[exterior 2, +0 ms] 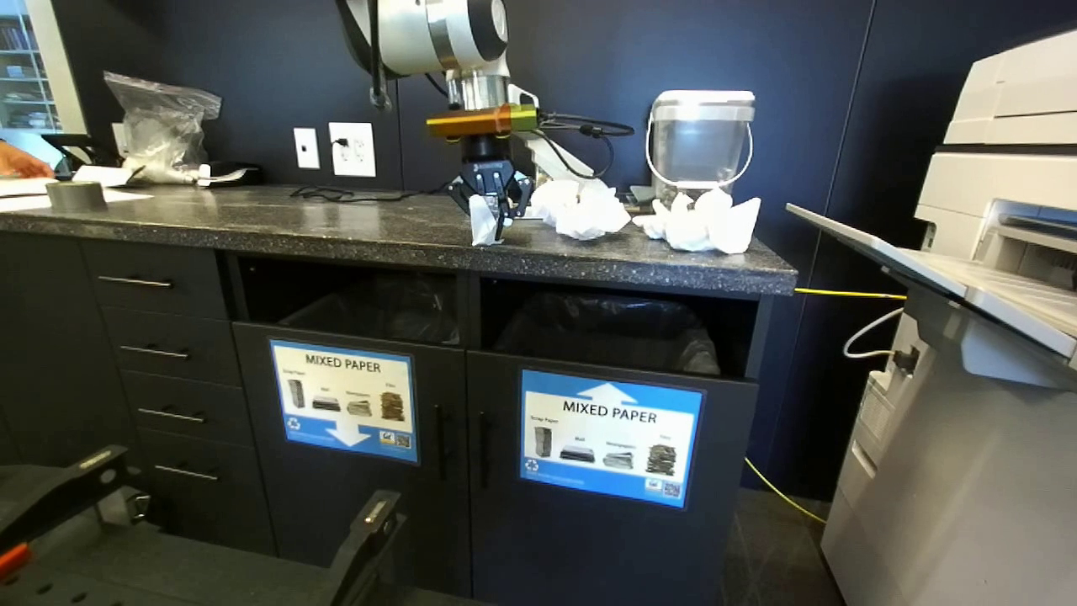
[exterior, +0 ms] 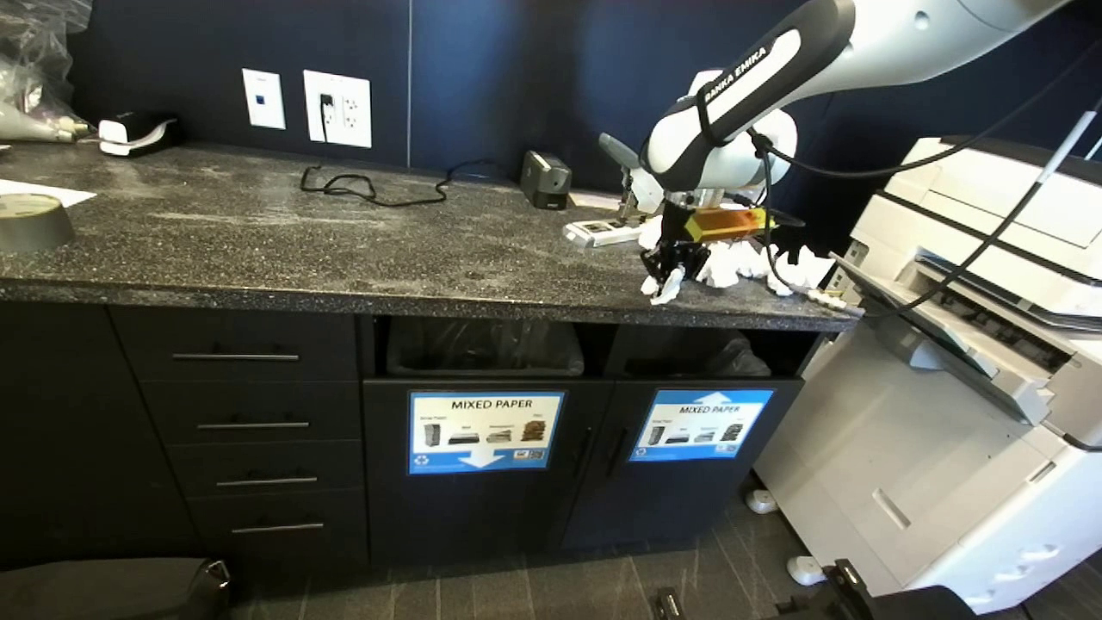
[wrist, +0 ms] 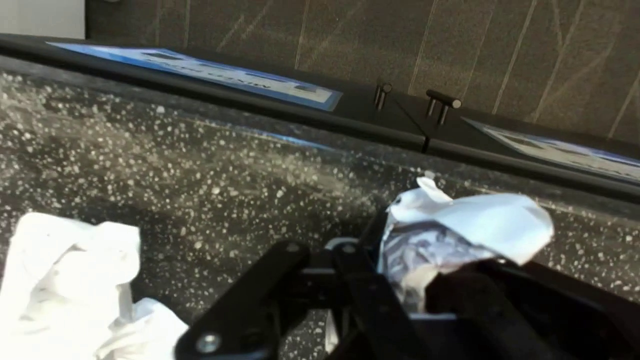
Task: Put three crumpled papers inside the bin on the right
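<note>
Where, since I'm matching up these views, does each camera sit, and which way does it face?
An exterior view: raised, in front of the counter, looking down on its top and the right bin; the arm enters upper right.
An exterior view: also in front, near counter height, looking almost level toward the container; arm and gripper hang from above.
Wrist view: on the arm itself, looking down past the counter edge to the floor; the gripper enters from the bottom.
Both exterior views share counter, right bin, arm and printer.

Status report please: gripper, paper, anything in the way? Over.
Gripper closed on crumpled paper. Other crumpled papers on countertop. Countertop edge above right bin, possible snag.
</note>
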`<state>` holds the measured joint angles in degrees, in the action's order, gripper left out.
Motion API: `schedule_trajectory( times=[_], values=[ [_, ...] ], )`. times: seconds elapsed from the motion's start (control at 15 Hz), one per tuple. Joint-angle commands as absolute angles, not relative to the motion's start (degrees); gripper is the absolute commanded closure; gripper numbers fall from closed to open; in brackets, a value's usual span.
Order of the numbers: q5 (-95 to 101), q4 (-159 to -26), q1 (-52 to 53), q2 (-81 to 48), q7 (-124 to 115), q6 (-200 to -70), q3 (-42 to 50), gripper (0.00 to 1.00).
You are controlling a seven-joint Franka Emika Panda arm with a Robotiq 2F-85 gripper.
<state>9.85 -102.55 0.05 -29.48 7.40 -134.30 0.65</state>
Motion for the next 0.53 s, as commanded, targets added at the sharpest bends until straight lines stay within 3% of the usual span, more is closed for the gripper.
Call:
schedule_trajectory(
  times=[0.0,0.47],
  values=[
    [13.80,-110.83,1.95,-24.83,3.56,-134.56,2.73,0.95],
    [17.17,-123.31,2.12,-20.52,-2.50,-138.07,4.28,0.95]
  ],
)
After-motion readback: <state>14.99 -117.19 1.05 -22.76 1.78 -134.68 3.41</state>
